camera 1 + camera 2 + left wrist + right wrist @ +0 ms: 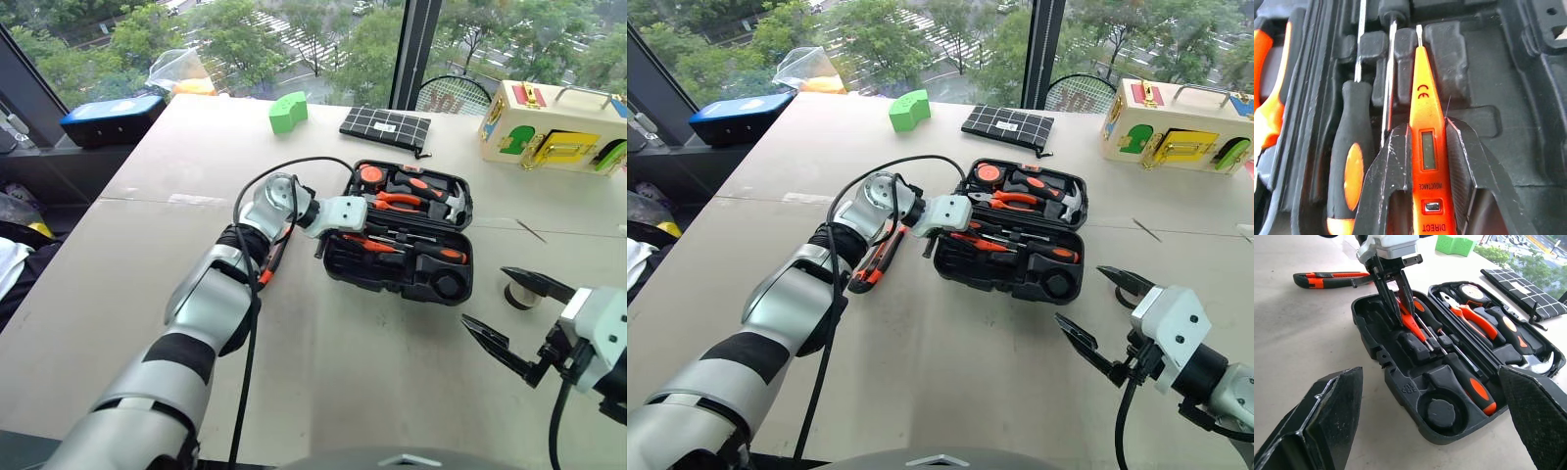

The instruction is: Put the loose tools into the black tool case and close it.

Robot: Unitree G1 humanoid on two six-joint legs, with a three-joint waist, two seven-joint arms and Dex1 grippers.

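- Risk of jamming: small orange tester screwdriver (1424,132) pinched in left hand (1426,161), tip aimed into black tool case (392,279), close beside a seated black-and-orange-handled screwdriver (1348,166); let go off-line, likely to ride on a moulded ridge and block the lid
- Risk of a half-done job: orange-and-black utility knife (1327,280) lying loose on the bench (372,392) just outside the case, partly under the left forearm in the head views; small black tape roll (520,294) loose near the case's right end, round recess (1440,413) in the case apparently unfilled
- Tester: slim orange body, small display window, printed lettering, thin metal blade
- Case: black plastic, lying open in the middle of the bench, moulded slots, pliers (397,201) and hammer (446,203) in the far half, screwdrivers in the near half
- Right hand (509,313) spread wide, gripping nothing, hovering near the bench's front edge, close to the tape roll
- Beyond the case: flat grid-patterned pouch (385,125), green block (288,112), colourful latch box (554,125)
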